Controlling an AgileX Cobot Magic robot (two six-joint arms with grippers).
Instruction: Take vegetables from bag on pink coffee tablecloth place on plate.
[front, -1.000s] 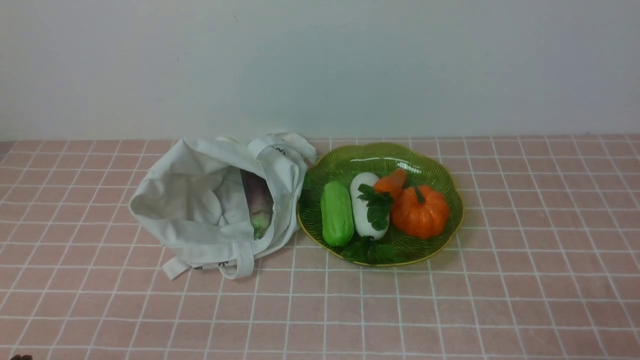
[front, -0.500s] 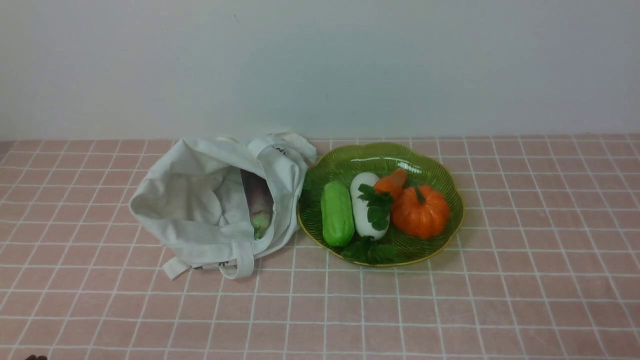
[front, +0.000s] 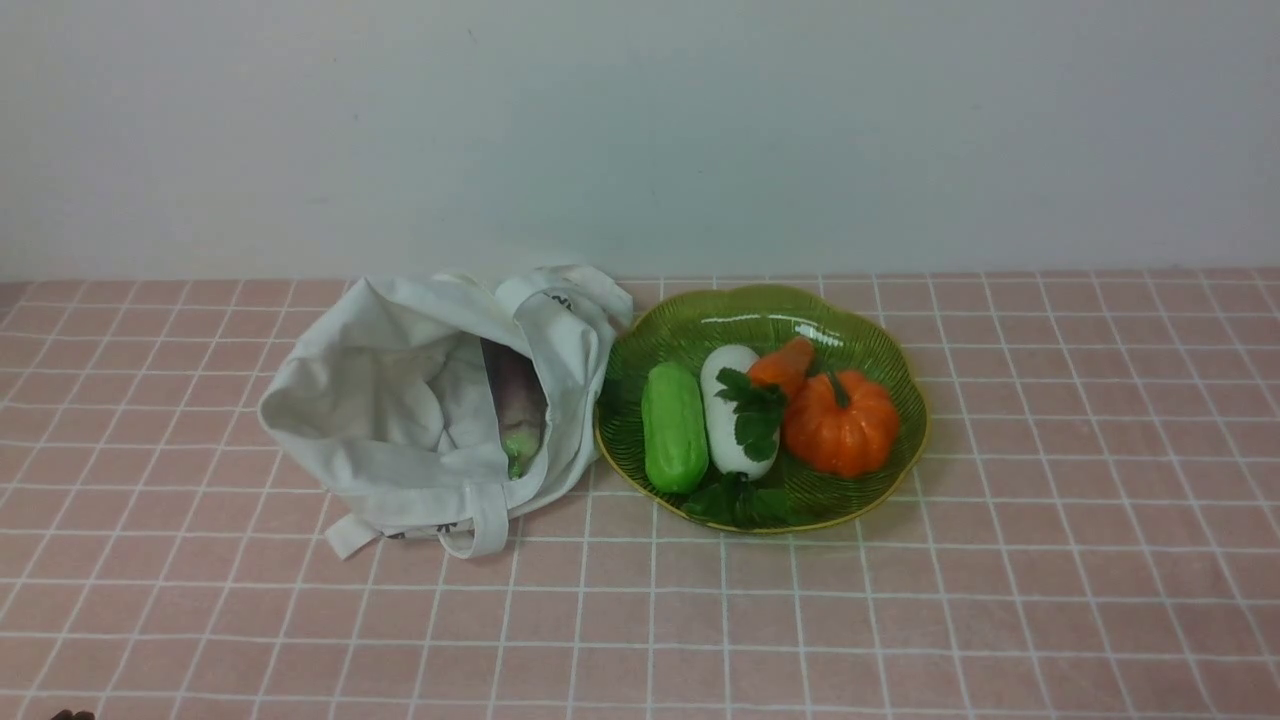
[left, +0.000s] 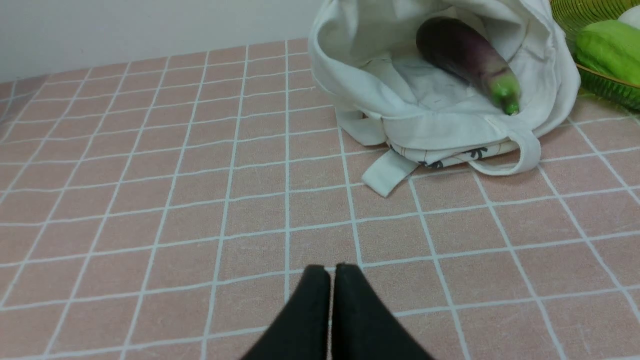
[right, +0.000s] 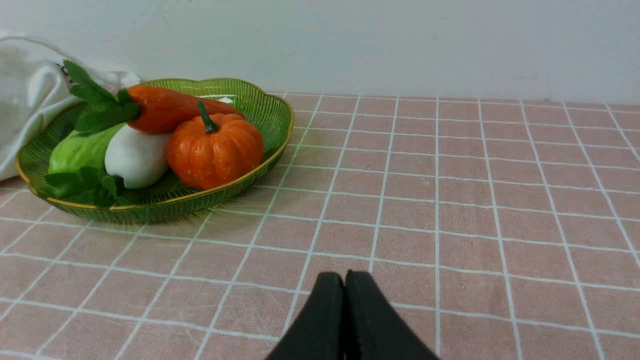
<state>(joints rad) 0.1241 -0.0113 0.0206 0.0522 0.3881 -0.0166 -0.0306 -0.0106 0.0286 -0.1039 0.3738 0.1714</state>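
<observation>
The off-white bag (front: 400, 420) lies open on the pink tablecloth (front: 900, 620), left of the green plate (front: 880, 345). A purplish-white vegetable with a green end (front: 518, 410) lies inside the bag; it also shows in the left wrist view (left: 467, 55). The orange carrot with green leaves (front: 782, 366) lies on the plate, also in the right wrist view (right: 170, 107). My left gripper (left: 331, 272) is shut and empty, low over the cloth in front of the bag (left: 425, 90). My right gripper (right: 344, 280) is shut and empty, above the cloth to the right of the plate (right: 265, 160).
The plate also holds a green cucumber (front: 672, 428), a white vegetable (front: 722, 420) and an orange pumpkin (front: 842, 423). A pale wall (front: 640, 130) stands behind the table. A dark bit of the left arm (front: 68, 714) shows at the front view's bottom left corner.
The dark bit of the left arm at the bottom left corner has crept slightly right. Bag, plate and vegetables have not moved.
</observation>
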